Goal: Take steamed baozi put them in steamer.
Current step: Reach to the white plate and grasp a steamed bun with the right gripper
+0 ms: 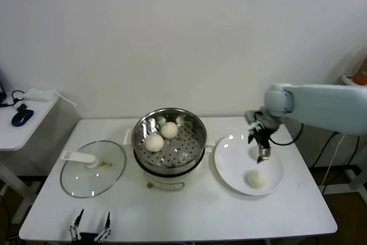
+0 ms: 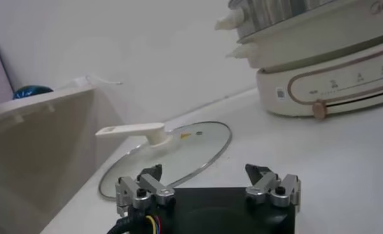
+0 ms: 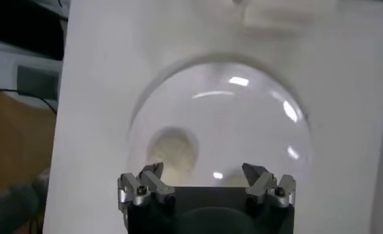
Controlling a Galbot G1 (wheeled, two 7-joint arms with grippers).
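White plate (image 1: 229, 167), frame right: right gripper (image 1: 263, 156), spread wide and empty, hovers above a baozi (image 1: 256, 179); an off-centre descent could nudge it away.

White table (image 1: 189, 210) carries a glass lid (image 1: 92, 170) with a white handle (image 1: 79, 157), lying flat at its left end. A white plate (image 1: 229, 159) sits toward the right end. A side desk (image 1: 17, 130) at far left holds a blue mouse (image 1: 22, 117).
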